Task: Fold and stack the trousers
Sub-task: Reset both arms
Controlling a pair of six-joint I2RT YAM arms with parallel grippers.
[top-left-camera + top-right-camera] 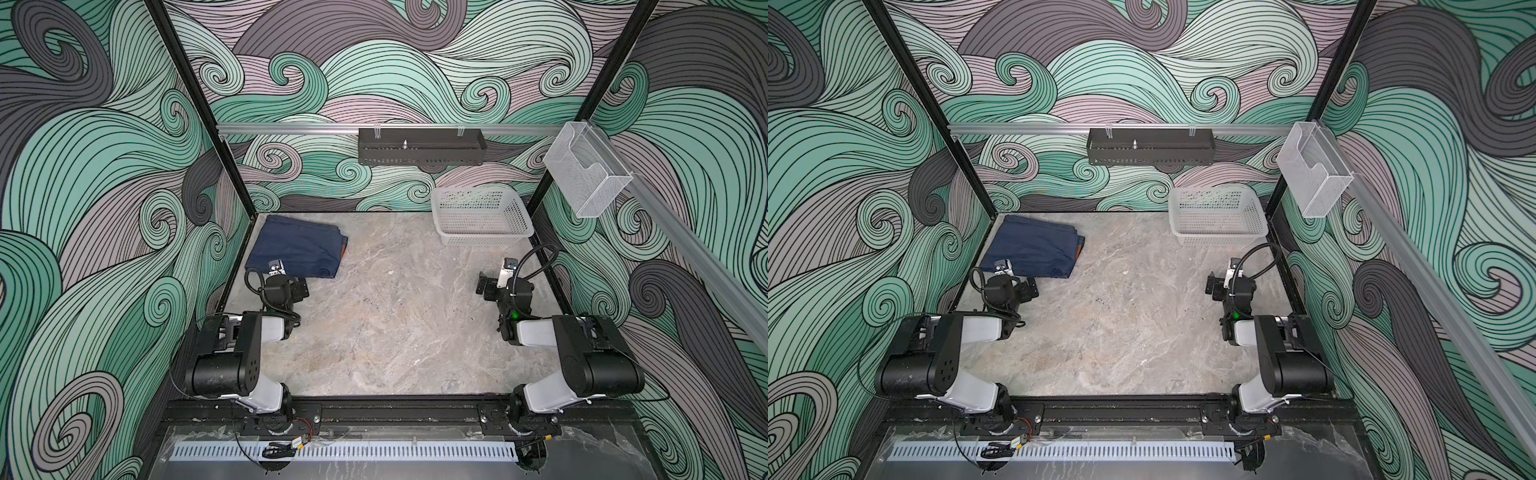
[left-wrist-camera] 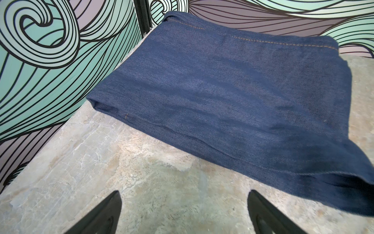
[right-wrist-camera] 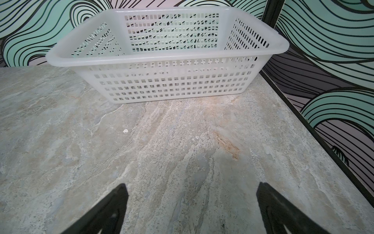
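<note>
The trousers (image 1: pixel 297 245) (image 1: pixel 1034 249) lie folded into a flat dark-blue denim packet in the table's far left corner, with orange-tan stitching along one edge in the left wrist view (image 2: pixel 232 97). My left gripper (image 2: pixel 184 194) (image 1: pixel 297 286) hovers just in front of the packet's near edge, open, with only bare table between its fingers. My right gripper (image 3: pixel 192 186) (image 1: pixel 488 286) is over the right side of the table, open and empty, facing the white basket.
A white perforated basket (image 1: pixel 486 239) (image 3: pixel 162 58) stands empty at the far right corner. A black tray (image 1: pixel 422 147) hangs on the back rail and a clear holder (image 1: pixel 586 174) on the right rail. Patterned walls enclose the marble table (image 1: pixel 395 316).
</note>
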